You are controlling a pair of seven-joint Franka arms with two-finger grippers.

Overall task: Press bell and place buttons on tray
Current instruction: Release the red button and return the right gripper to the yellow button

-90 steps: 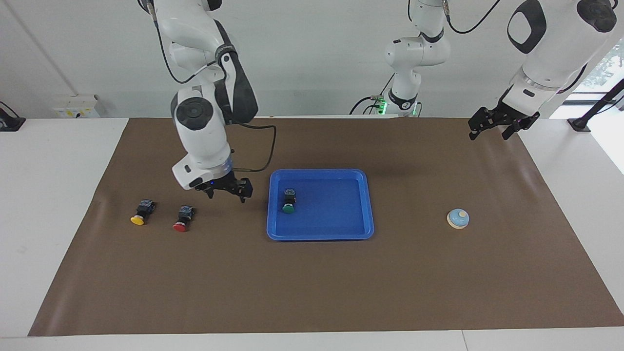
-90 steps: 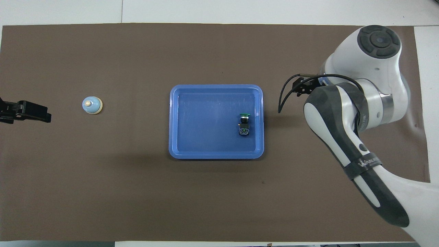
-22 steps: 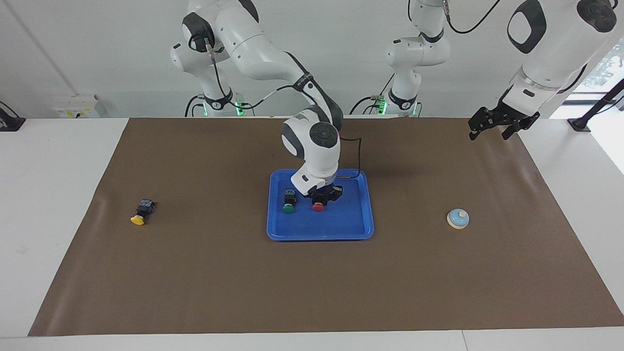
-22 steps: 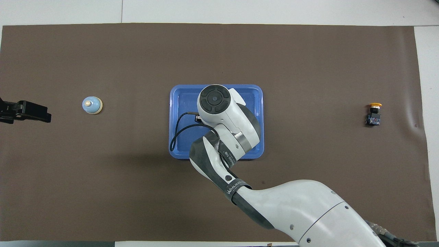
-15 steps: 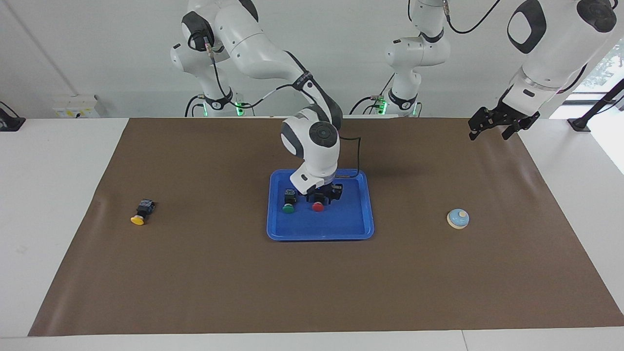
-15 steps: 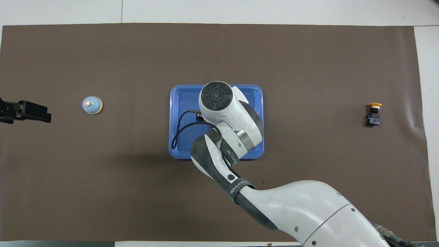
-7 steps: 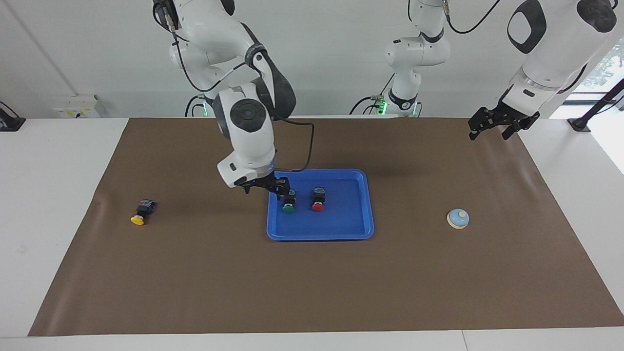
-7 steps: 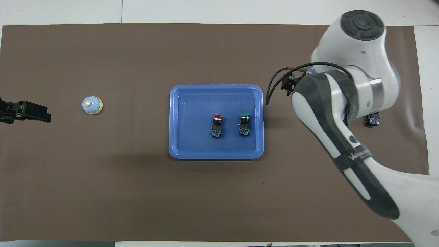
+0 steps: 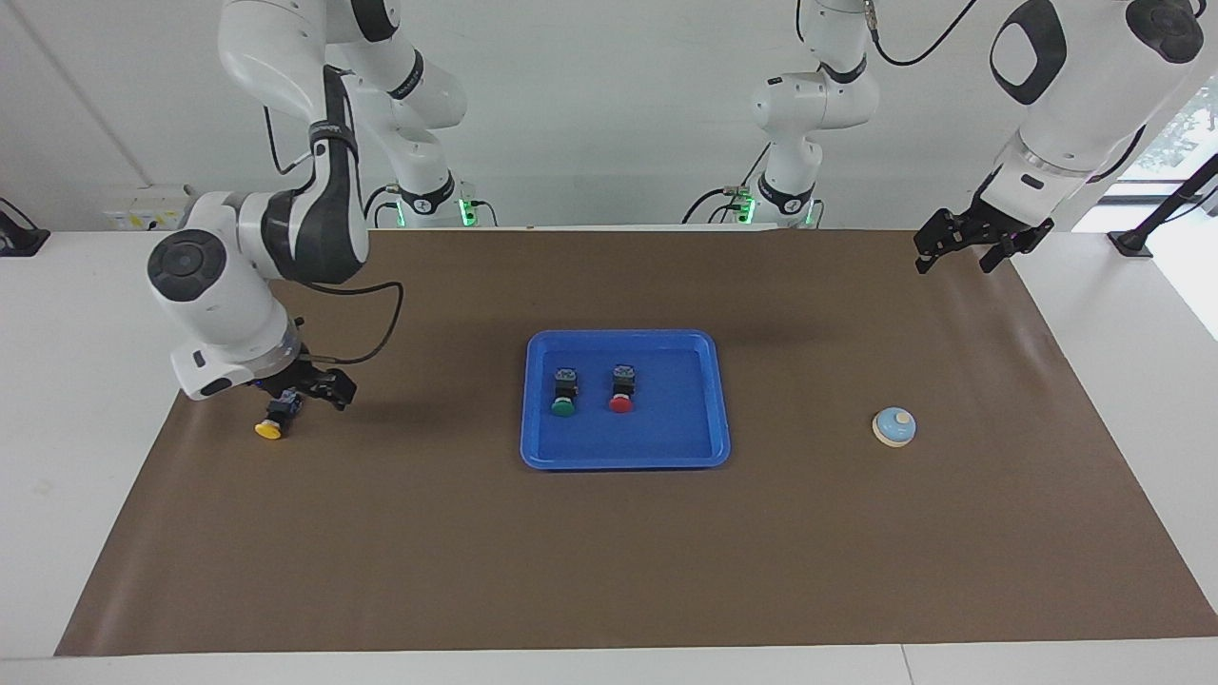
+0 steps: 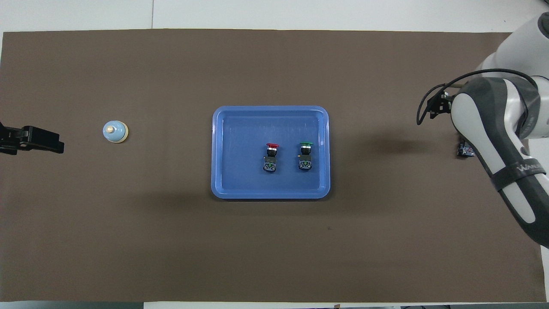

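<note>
The blue tray (image 9: 720, 404) (image 10: 217, 150) lies mid-mat with the green button (image 9: 563, 392) (image 10: 305, 151) and the red button (image 9: 621, 390) (image 10: 271, 152) side by side in it. The yellow button (image 9: 272, 424) lies on the mat at the right arm's end; in the overhead view only its black body (image 10: 466, 150) shows past the arm. My right gripper (image 9: 306, 394) is open, raised near that button's black body, cap showing below it. The bell (image 9: 894, 426) (image 10: 115, 131) stands toward the left arm's end. My left gripper (image 9: 971, 249) (image 10: 32, 139) waits open, raised over the mat's edge.
A brown mat (image 9: 609, 552) covers the table, with white tabletop (image 9: 86, 400) past its ends. The right arm's elbow and forearm (image 10: 506, 141) hang over the mat's end beside the yellow button.
The right gripper has left the tray's edge and swung to the right arm's end, still raised, near the yellow button. The red button stays in the tray. The left arm has not moved.
</note>
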